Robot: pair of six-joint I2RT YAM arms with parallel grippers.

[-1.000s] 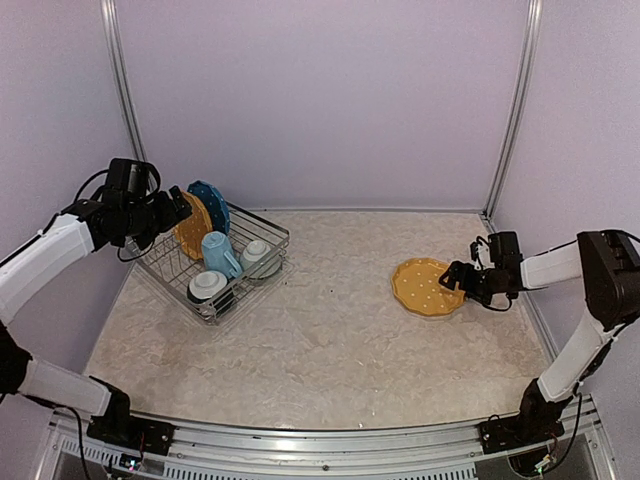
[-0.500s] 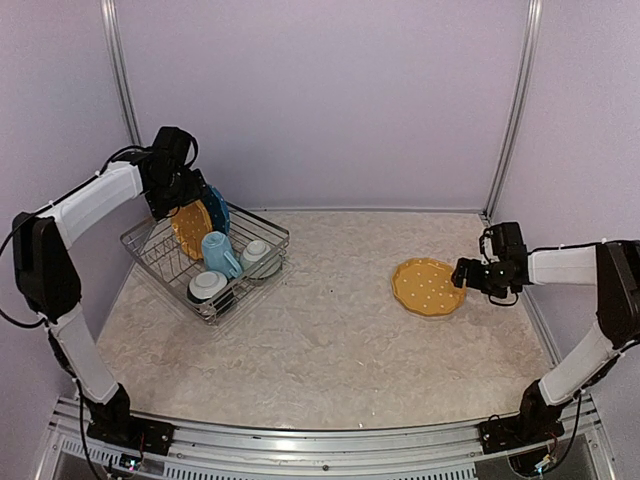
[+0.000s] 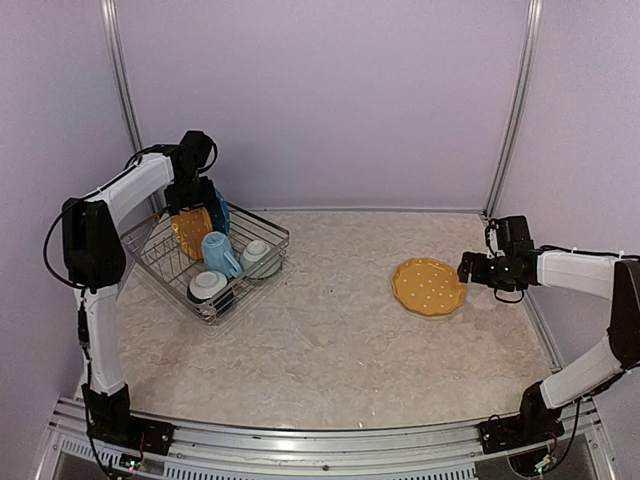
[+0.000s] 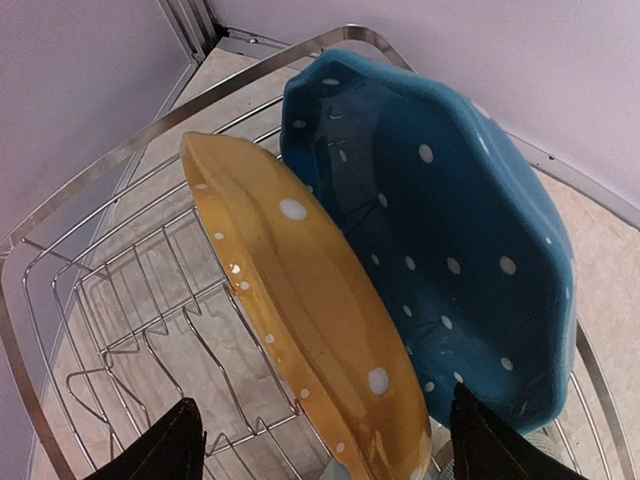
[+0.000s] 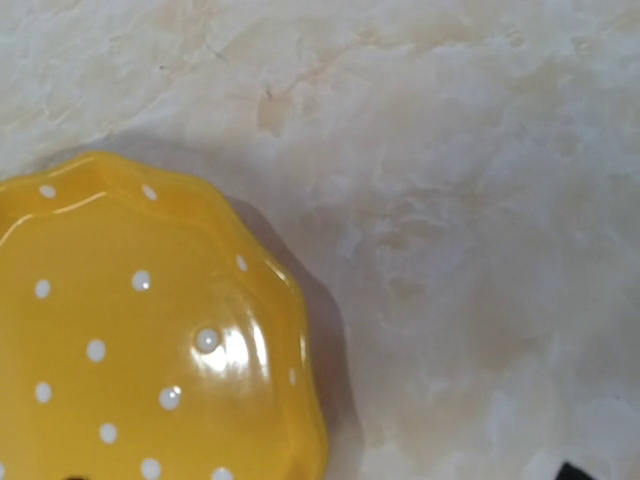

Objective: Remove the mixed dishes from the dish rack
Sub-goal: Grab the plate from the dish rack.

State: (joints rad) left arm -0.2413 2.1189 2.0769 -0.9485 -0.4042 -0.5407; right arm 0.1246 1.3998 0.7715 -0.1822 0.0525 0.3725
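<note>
The silver wire dish rack (image 3: 160,262) stands at the left. In it an orange-yellow dotted plate (image 3: 190,232) and a blue dotted plate (image 3: 218,208) stand on edge, with a light blue mug (image 3: 218,254) and two white bowls (image 3: 257,256) (image 3: 208,287) in front. My left gripper (image 3: 191,203) hangs open just above the standing yellow plate (image 4: 300,300); its fingers (image 4: 170,450) straddle that plate, with the blue plate (image 4: 450,220) behind. A second yellow plate (image 3: 428,287) lies flat on the table. My right gripper (image 3: 470,270) is open and empty just right of it (image 5: 130,340).
The rack's upright wire dividers (image 4: 150,340) and its rim (image 4: 90,180) lie left of the yellow plate. The back wall and the left wall stand close behind the rack. Marbled tabletop (image 3: 330,330) stretches between the rack and the flat plate.
My left arm has swung from the rack's left side to above the standing plates. My right gripper has drawn back to the right, off the flat yellow plate's rim.
</note>
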